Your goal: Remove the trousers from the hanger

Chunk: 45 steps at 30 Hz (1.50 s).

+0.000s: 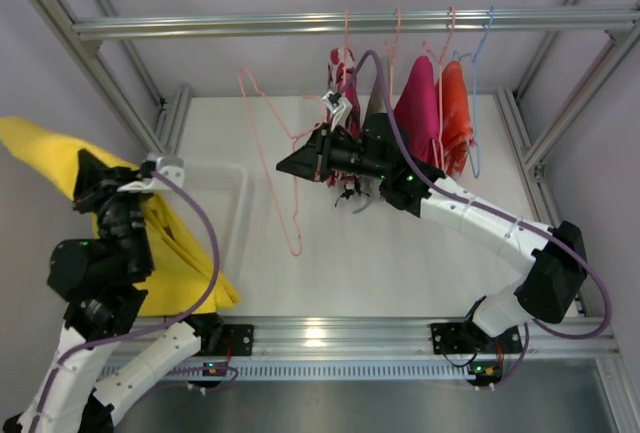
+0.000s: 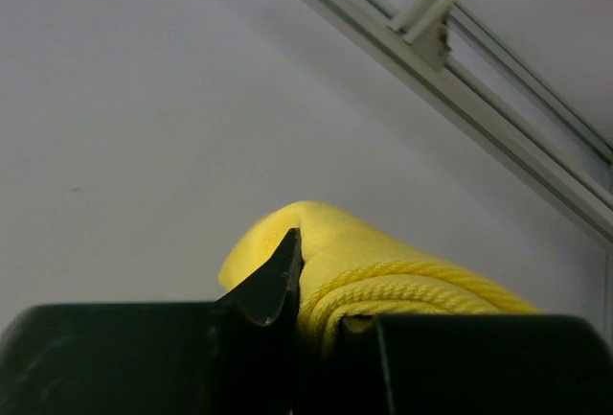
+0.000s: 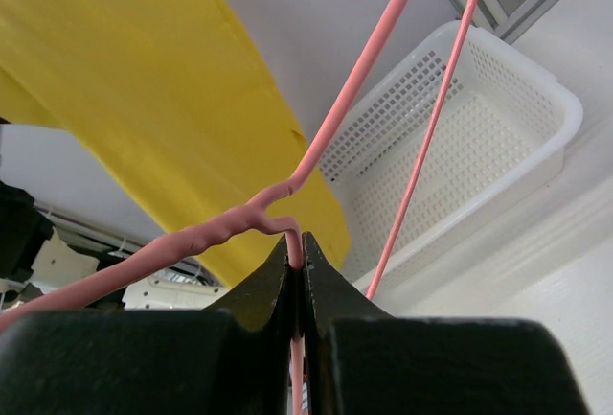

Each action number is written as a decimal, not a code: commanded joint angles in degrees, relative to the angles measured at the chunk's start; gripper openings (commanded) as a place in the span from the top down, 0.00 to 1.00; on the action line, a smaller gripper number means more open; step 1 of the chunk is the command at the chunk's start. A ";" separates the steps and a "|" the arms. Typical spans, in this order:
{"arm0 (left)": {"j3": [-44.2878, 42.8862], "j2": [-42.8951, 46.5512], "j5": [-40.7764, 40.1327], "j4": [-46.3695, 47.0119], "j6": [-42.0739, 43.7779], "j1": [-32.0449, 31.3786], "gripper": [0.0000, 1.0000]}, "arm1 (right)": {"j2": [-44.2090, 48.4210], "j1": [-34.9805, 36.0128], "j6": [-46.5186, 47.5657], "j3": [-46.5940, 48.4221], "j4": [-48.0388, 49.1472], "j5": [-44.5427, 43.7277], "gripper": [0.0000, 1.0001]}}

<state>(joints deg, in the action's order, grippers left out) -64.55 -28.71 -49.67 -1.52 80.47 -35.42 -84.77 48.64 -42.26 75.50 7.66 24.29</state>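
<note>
My left gripper (image 1: 88, 175) is shut on the yellow trousers (image 1: 170, 253), held at the far left above the table; the cloth drapes down past the arm. In the left wrist view the fingers (image 2: 326, 281) pinch a rolled yellow fold (image 2: 402, 266). My right gripper (image 1: 285, 165) is shut on the wire of a bare pink hanger (image 1: 268, 143) near the table's middle. The right wrist view shows the pads (image 3: 298, 242) clamped on the pink wire (image 3: 345, 113), with the yellow trousers (image 3: 144, 80) beyond. Patterned (image 1: 343, 73), magenta (image 1: 418, 108) and orange (image 1: 456, 118) trousers hang on the rail.
A white perforated basket (image 1: 243, 193) stands on the table between the arms and also shows in the right wrist view (image 3: 479, 147). A metal rail (image 1: 200, 25) crosses the back, carrying several wire hangers. Frame posts stand at both sides.
</note>
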 commanded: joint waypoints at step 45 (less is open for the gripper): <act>-17.07 -38.26 22.06 -22.90 -50.66 44.12 1.00 | 4.79 -2.67 1.48 2.46 -0.54 0.40 1.00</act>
<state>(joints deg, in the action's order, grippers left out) -74.35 -66.78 -29.61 -30.22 34.70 8.34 -82.85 46.74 -42.37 75.55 6.28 24.73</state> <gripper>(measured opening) 0.128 0.009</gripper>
